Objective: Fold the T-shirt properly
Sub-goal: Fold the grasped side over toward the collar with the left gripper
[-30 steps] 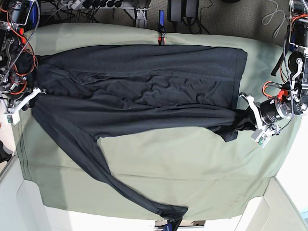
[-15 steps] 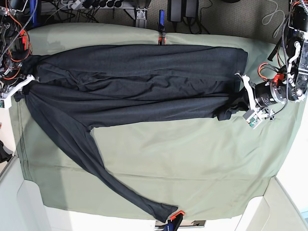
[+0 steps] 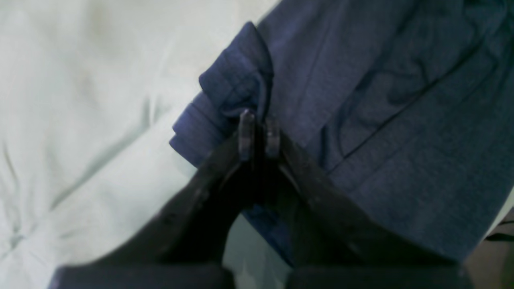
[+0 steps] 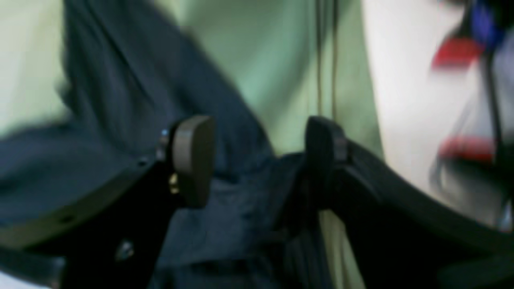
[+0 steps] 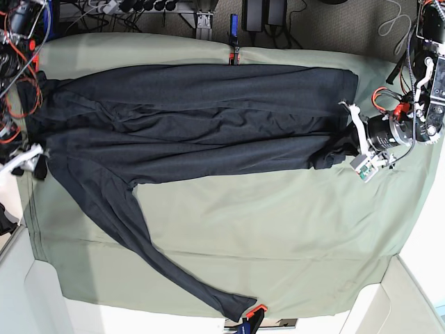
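At right, left gripper (image 5: 356, 149) pinches the T-shirt (image 5: 201, 111) hem; right gripper (image 4: 257, 160) released: regrasp first, then lift evenly.

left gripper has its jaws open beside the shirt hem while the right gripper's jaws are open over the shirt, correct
Not quite. The left wrist view shows the left gripper with its jaws shut, pinching a bunched fold of the T-shirt at its hem, not open beside it. The rest holds: in the right wrist view the right gripper has its jaws open over the dark fabric.
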Controlling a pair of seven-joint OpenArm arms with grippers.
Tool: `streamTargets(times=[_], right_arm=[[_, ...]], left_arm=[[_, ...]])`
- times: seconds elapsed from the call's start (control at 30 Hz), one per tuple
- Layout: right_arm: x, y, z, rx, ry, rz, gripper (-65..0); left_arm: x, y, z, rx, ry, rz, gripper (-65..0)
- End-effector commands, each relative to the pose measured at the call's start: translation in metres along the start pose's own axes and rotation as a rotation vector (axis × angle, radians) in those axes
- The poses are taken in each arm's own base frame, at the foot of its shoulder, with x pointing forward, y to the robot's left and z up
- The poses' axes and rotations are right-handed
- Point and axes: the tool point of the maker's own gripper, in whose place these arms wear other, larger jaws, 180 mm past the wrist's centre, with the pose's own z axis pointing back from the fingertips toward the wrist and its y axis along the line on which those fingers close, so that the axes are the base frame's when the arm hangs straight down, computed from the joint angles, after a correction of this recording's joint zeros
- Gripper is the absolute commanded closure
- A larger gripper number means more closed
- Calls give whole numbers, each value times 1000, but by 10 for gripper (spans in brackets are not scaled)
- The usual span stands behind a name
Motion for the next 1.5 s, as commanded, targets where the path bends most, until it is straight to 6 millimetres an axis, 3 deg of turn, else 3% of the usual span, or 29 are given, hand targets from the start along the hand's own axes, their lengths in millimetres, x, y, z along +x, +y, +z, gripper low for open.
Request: streamTargets(times=[0.0, 0.07, 0.17, 0.33, 0.57, 0.63, 0.7, 0.73, 0.77, 0.97, 1.17, 1.3, 1.47], right_arm=[[24, -4, -1, -7, -56, 6, -362], [35, -2, -15, 8, -67, -13, -362], [35, 0, -41, 8, -26, -11, -362], [1, 13, -72, 32, 111, 25, -362], [-38, 27, -79, 46, 218, 87, -356], [-41, 28, -80, 46, 223, 86, -273], [-41, 31, -80, 52, 222, 83, -116], [-41, 31, -80, 53, 225, 84, -31], [-41, 32, -79, 54, 229, 86, 0], [-25, 40, -69, 59, 214, 136, 0], [-7, 48, -34, 47, 122, 210, 0], [-13, 42, -15, 21, 121, 221, 0], [-36, 27, 3, -14, 145, 197, 0]], left_arm=[[14, 9, 7, 17, -41, -20, 0], [16, 10, 7, 19, -44, -21, 0], [16, 10, 7, 19, -44, -21, 0], [16, 10, 7, 19, -44, -21, 0], [16, 10, 7, 19, -47, -21, 0], [16, 10, 7, 19, -48, -21, 0], [17, 10, 7, 19, -49, -21, 0], [16, 10, 7, 19, -47, -22, 0], [16, 10, 7, 20, -46, -22, 0], [19, 15, 9, 30, -42, -31, 0], [18, 15, 14, 18, -15, -31, 0], [23, 4, 21, -25, 19, -32, 0], [23, -1, 31, -49, 36, -54, 0]])
